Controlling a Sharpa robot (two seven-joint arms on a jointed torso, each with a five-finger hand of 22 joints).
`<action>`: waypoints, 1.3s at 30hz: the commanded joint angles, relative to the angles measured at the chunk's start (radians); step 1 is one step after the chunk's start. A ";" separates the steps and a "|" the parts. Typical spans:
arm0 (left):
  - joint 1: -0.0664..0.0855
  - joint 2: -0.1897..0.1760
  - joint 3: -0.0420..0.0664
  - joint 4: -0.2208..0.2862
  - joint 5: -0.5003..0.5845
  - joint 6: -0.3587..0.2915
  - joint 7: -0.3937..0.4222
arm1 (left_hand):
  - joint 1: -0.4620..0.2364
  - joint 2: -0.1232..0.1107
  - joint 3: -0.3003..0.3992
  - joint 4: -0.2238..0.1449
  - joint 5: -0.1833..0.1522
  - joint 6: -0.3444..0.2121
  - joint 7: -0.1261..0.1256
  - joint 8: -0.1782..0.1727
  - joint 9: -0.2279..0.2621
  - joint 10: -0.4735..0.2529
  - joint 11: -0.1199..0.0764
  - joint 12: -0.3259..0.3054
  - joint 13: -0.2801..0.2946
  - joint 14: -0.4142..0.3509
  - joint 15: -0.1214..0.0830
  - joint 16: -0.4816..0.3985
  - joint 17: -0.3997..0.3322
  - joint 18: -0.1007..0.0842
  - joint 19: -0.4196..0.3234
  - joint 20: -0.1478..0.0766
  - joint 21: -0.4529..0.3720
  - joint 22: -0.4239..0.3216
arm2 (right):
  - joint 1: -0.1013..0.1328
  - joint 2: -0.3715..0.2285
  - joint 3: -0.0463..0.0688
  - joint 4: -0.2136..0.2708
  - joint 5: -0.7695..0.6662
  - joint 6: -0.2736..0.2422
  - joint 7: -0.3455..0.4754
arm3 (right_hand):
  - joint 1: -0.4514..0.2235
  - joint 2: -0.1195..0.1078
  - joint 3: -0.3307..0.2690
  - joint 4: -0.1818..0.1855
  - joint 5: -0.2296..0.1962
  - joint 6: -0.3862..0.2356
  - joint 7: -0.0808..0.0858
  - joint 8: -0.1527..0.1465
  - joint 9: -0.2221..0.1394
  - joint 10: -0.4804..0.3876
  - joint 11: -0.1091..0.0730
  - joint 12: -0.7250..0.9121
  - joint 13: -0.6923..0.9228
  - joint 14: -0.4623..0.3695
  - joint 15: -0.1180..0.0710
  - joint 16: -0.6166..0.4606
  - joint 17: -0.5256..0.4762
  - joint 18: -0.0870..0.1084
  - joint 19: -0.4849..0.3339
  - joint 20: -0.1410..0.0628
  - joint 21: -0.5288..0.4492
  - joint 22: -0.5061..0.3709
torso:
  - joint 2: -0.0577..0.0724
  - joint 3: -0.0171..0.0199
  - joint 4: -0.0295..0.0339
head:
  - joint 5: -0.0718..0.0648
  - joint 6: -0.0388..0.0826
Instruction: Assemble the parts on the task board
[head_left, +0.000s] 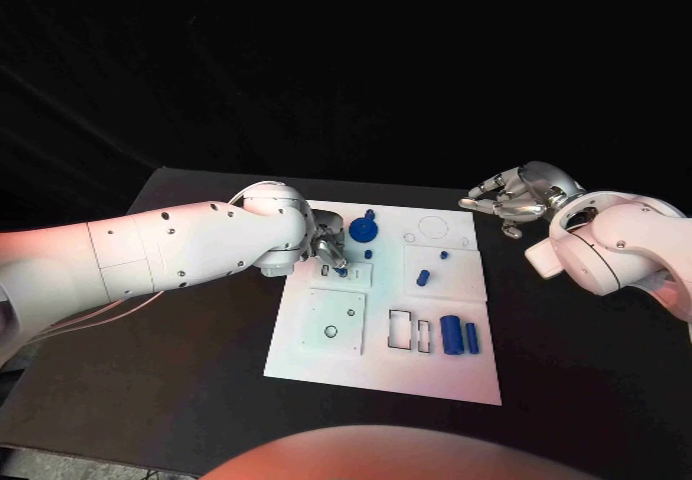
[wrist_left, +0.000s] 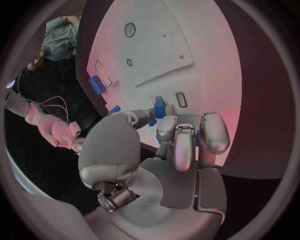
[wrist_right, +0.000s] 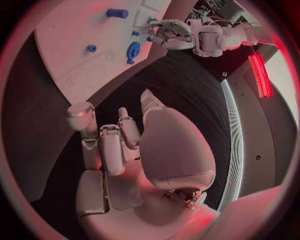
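Observation:
The white task board (head_left: 389, 372) lies mid-table. My left hand (head_left: 325, 250) hovers over its back left part, fingers curled down. In the left wrist view this hand (wrist_left: 181, 145) pinches a small blue part (wrist_left: 159, 107) between thumb and fingers, just above two small slots. A round blue part (head_left: 365, 230) lies to the right of the hand. Two small blue pegs (head_left: 424, 277) sit mid-board, and two blue cylinders (head_left: 451, 335) lie at the front right. My right hand (head_left: 519, 195) hangs off the board's back right corner, holding nothing, its fingers (wrist_right: 112, 145) loosely apart.
Rectangular cutouts (head_left: 408, 330) and a square inset with a round hole (head_left: 335, 320) mark the board's front half. Black table (head_left: 173, 350) surrounds the board on all sides. The right wrist view shows the board (wrist_right: 75, 45) and my left hand (wrist_right: 169, 32) across it.

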 joint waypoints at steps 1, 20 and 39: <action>-0.004 0.003 -0.001 0.000 -0.012 0.014 -0.001 | -0.002 0.009 0.106 -0.102 0.004 0.032 -0.036 0.005 0.096 0.008 0.001 0.004 0.002 0.086 -0.007 0.005 0.191 -0.017 0.007 0.002 0.004 0.002 | 0.000 -0.001 0.000 0.002 -0.011 0.000 0.005 | 0.005 0.004 -0.001 -0.003 0.002 -0.005 -0.001 0.004 0.001 -0.006 -0.001 -0.007 -0.001 0.037 0.004 -0.004 0.022 0.007 -0.008 0.001 -0.002 -0.001 | 0.000 -0.0001 -0.0006 | -0.001 -0.002; -0.006 0.002 -0.001 0.002 -0.003 0.022 -0.002 | -0.023 0.009 0.100 -0.096 0.004 0.034 -0.041 0.011 0.099 0.012 -0.003 0.008 0.004 0.086 -0.010 0.005 0.191 -0.018 0.009 -0.002 0.004 0.003 | -0.001 0.000 0.000 0.000 -0.017 0.003 -0.001 | 0.005 0.005 -0.002 -0.003 0.002 -0.006 -0.001 0.006 0.001 -0.006 -0.001 -0.006 -0.001 0.038 0.004 -0.003 0.024 0.006 -0.007 0.001 -0.002 0.000 | -0.001 0.0013 -0.0009 | 0.001 -0.010; -0.016 -0.045 0.003 0.046 0.086 -0.172 0.011 | -0.010 0.026 0.119 -0.119 0.004 0.037 -0.045 0.018 0.102 0.026 -0.008 0.022 0.023 0.086 -0.015 0.005 0.191 -0.023 0.025 -0.007 0.015 0.029 | -0.001 -0.004 0.000 0.000 -0.018 0.005 -0.003 | 0.006 0.006 -0.002 -0.002 0.002 -0.007 -0.001 0.008 0.002 -0.007 -0.001 -0.006 -0.001 0.038 0.004 -0.003 0.026 0.006 -0.006 0.001 -0.001 0.002 | 0.000 0.0009 0.0019 | -0.007 -0.019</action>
